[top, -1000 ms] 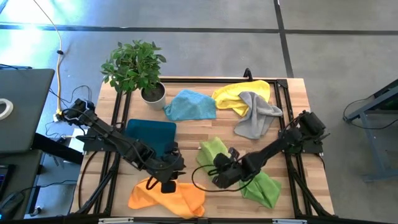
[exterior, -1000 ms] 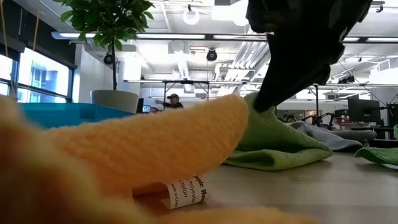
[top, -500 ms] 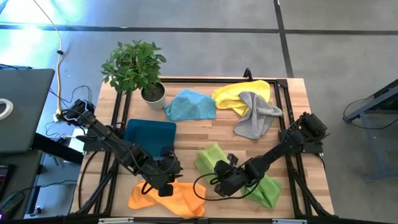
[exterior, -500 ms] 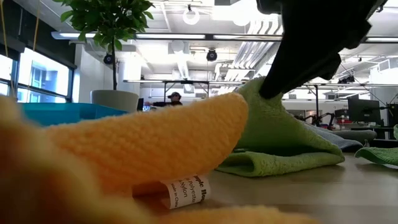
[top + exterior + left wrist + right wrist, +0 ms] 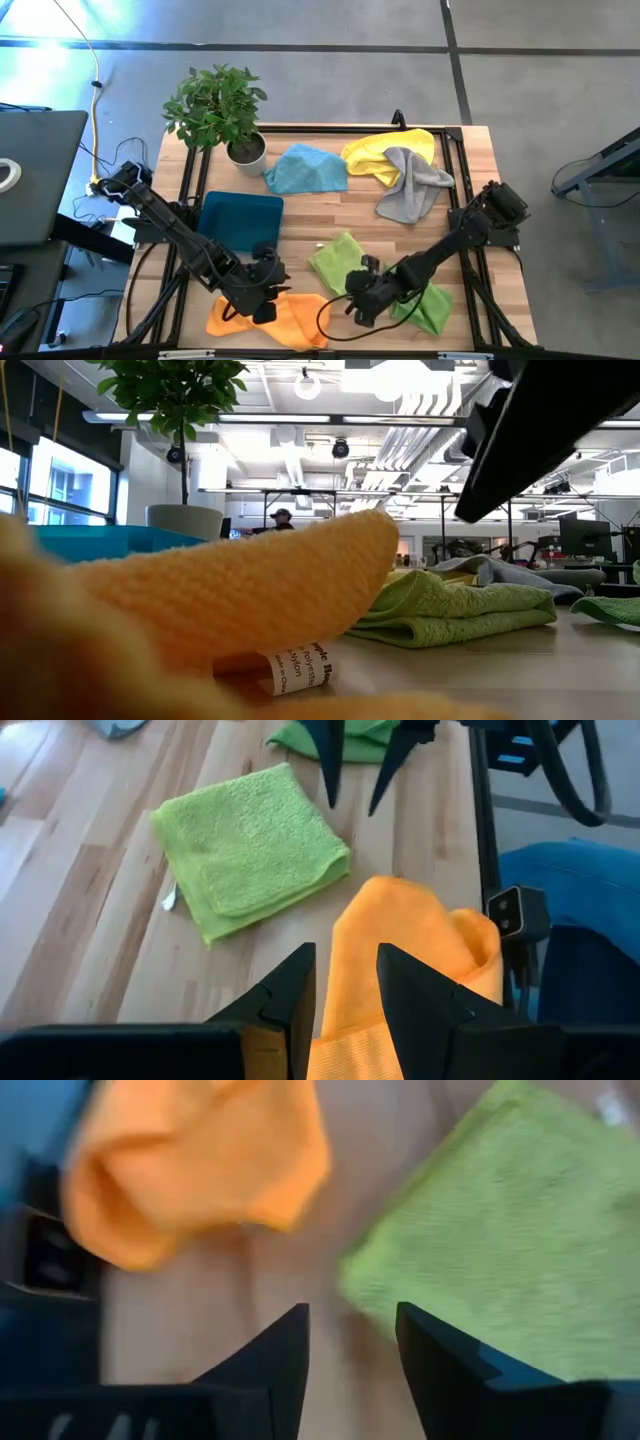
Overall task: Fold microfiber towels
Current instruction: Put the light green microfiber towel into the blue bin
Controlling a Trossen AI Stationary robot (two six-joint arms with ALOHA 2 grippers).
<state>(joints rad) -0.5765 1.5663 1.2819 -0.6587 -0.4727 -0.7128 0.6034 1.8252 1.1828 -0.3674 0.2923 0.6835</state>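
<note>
Six microfiber towels lie on the slatted wooden surface [image 5: 330, 215]: one orange towel [image 5: 270, 318], one folded lime green towel [image 5: 337, 262], a second lime green towel [image 5: 425, 304], one light blue towel [image 5: 306, 168], one yellow towel [image 5: 385, 152] and one grey towel [image 5: 412, 188], along with one dark teal tray [image 5: 240, 219] and one potted plant [image 5: 217, 108]. The left gripper [image 5: 343, 982] hangs high over the rumpled orange towel, its jaws parted by a narrow gap with the cloth showing between them and nothing pinched. The right gripper [image 5: 352, 1342] hovers just beyond, above bare wood between the orange towel and the folded lime green towel, its jaws spread and empty; the wrist view shows the two cloths on either side of the gap, touching neither finger. The folded lime green towel is a neat, thick square of looped terry with a small white tag at one edge, lying just ahead of the left jaws. The second lime green towel sits flat under the right arm, behind its jaws. The orange towel is bunched into a soft mound, and a printed care label [image 5: 297, 665] juts from it in the low view. The blue, yellow and grey cloths lie crumpled well away from both pairs of jaws, the grey overlapping the yellow.
</note>
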